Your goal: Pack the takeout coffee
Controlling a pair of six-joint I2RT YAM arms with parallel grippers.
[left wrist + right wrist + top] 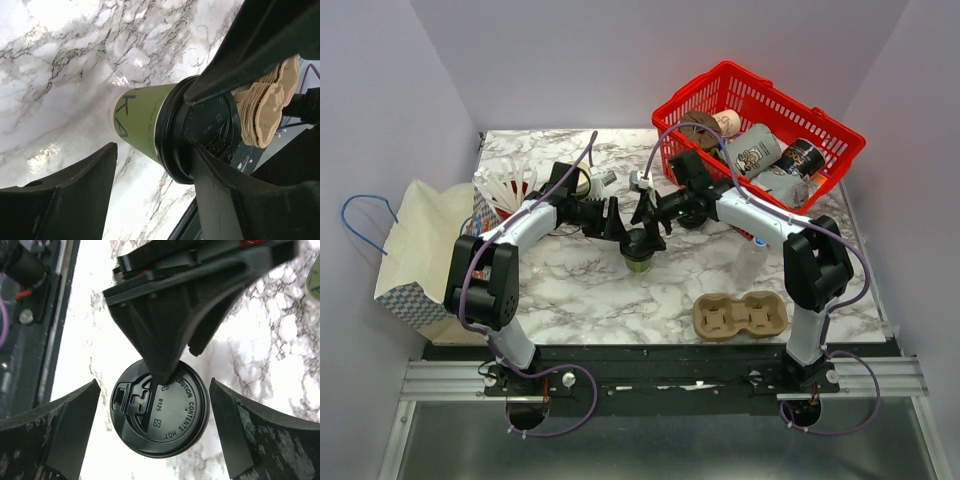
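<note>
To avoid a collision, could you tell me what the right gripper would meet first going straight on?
Most likely the black lid of the takeout coffee, between the right gripper's open jaws; the left gripper's jaw over the lid may come first.

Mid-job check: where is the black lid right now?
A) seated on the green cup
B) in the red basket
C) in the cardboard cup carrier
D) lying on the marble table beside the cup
A: in the left wrist view the black lid sits on the rim of the green cup, covering its mouth.
</note>
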